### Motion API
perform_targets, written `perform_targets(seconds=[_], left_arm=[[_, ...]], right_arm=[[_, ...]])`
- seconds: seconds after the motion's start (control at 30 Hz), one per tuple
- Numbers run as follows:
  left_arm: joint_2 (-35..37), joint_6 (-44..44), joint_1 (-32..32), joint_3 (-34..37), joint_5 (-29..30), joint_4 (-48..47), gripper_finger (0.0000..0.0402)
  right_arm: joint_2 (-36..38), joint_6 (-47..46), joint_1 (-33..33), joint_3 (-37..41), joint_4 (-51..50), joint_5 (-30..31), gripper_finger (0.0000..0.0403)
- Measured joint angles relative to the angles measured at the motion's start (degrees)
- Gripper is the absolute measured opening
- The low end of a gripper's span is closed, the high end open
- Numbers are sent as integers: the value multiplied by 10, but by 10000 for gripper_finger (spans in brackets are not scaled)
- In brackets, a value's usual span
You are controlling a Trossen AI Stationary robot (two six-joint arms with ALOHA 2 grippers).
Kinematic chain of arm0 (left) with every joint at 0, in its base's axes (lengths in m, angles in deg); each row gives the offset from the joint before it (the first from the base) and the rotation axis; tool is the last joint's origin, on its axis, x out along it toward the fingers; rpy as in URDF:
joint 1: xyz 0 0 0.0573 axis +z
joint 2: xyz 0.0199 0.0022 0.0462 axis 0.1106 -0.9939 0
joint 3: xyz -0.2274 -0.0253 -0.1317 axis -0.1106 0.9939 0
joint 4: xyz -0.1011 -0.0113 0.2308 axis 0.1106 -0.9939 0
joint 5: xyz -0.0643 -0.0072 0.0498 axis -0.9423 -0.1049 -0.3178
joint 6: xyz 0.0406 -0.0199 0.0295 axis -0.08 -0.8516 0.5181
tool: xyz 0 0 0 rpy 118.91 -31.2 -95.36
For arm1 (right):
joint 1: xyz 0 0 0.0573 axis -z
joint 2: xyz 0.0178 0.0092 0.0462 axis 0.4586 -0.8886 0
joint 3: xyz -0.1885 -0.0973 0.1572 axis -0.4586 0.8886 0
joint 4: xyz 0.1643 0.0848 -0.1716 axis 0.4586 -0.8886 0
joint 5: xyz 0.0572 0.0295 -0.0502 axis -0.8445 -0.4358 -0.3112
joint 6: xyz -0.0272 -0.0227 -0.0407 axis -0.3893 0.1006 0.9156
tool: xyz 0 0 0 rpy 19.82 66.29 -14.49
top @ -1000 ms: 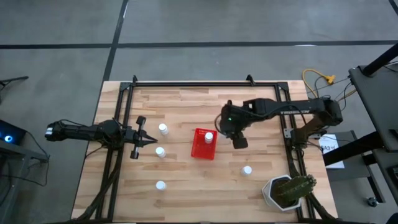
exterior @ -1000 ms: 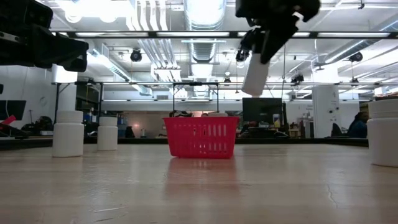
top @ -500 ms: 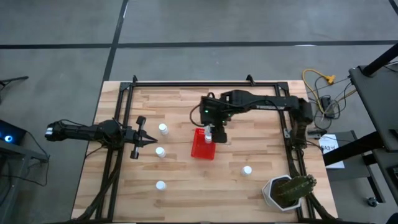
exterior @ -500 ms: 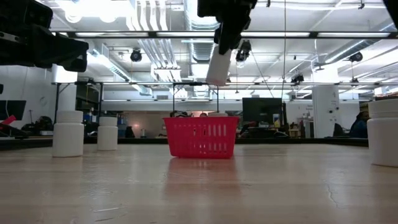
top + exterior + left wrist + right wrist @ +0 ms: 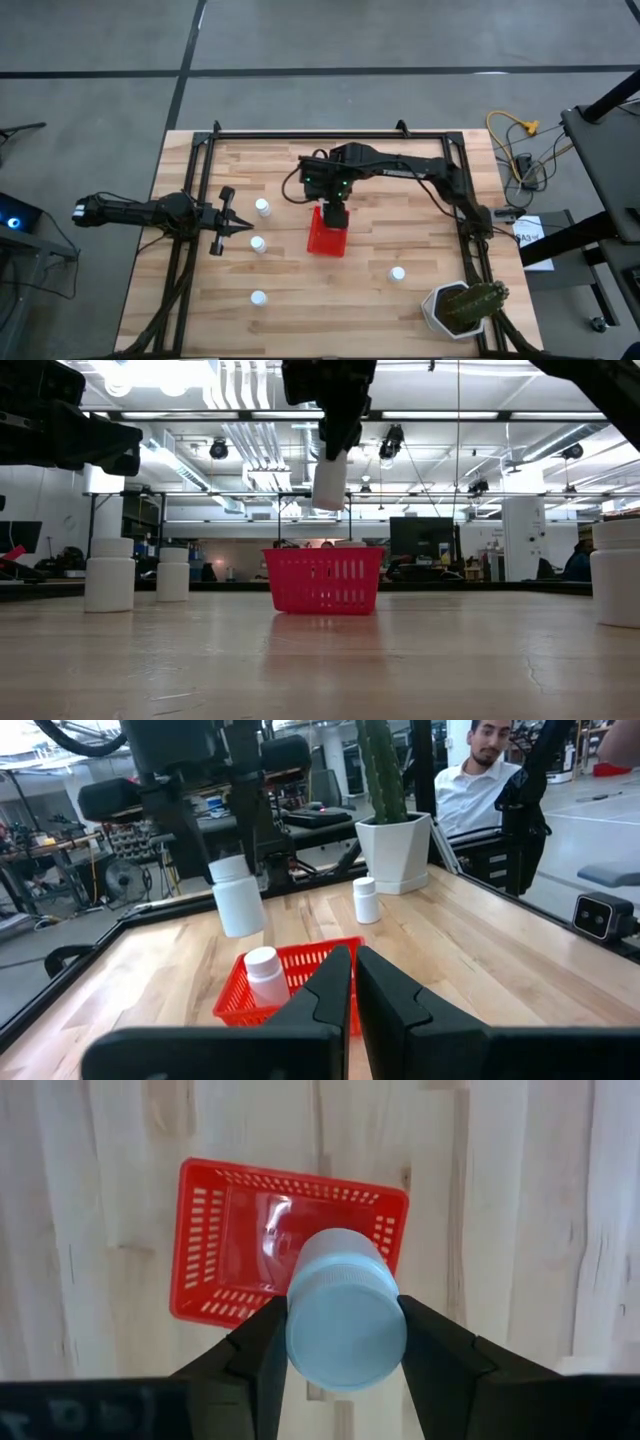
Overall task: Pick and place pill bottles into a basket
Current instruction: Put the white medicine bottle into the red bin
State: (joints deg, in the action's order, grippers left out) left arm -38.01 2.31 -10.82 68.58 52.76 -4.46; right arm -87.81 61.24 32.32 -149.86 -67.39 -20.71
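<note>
My right gripper [image 5: 336, 212] is shut on a white pill bottle [image 5: 328, 481] and holds it in the air above the red basket [image 5: 327, 236]. One bottle [image 5: 265, 975] stands inside the basket. Two bottles [image 5: 262, 207] [image 5: 257, 243] stand on their bases left of the basket, one [image 5: 259, 297] stands near the front edge, and one [image 5: 398, 273] stands right of the basket. My left gripper [image 5: 240, 228] is shut and empty at the left, beside those two bottles. My right gripper pinches the bottle's cap end [image 5: 229, 869] between its two fingers [image 5: 262, 1342], one on each side. The fingers come from above, pointing down. The bottle hangs below them, nearly upright with its base [image 5: 345, 1320] down, clear of the basket.
A white pot with a green cactus [image 5: 460, 308] stands at the table's near right corner. A black frame rail [image 5: 330, 135] runs along the far edge. A person [image 5: 480, 765] sits beyond the table's right side.
My right gripper has carried the bottle toward the table's left, from right of the basket to above it, at much the same height. The bottle, tilted before, now hangs closer to upright.
</note>
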Motion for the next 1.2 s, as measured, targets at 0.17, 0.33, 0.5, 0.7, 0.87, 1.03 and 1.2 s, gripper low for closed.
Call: perform_targets(seconds=[0.17, 0.33, 0.5, 0.7, 0.87, 1.03, 1.2], left_arm=[[0, 0, 0, 0, 0, 0, 2], [0, 0, 0, 0, 0, 0, 2], [0, 0, 0, 0, 0, 0, 2], [0, 0, 0, 0, 0, 0, 2], [0, 0, 0, 0, 0, 0, 2], [0, 0, 0, 0, 0, 0, 2], [0, 0, 0, 0, 0, 0, 2]], right_arm=[[-2, 2, 5, -4, 1, 0, 148], [-3, 1, 9, -4, 5, 0, 148], [-3, 3, 11, 7, 17, -6, 148], [-4, 9, 10, 35, 42, -9, 148], [-4, 11, 12, 41, 59, -9, 148], [-4, 11, 14, 48, 73, -13, 148], [-4, 11, 14, 73, 85, -14, 148]])
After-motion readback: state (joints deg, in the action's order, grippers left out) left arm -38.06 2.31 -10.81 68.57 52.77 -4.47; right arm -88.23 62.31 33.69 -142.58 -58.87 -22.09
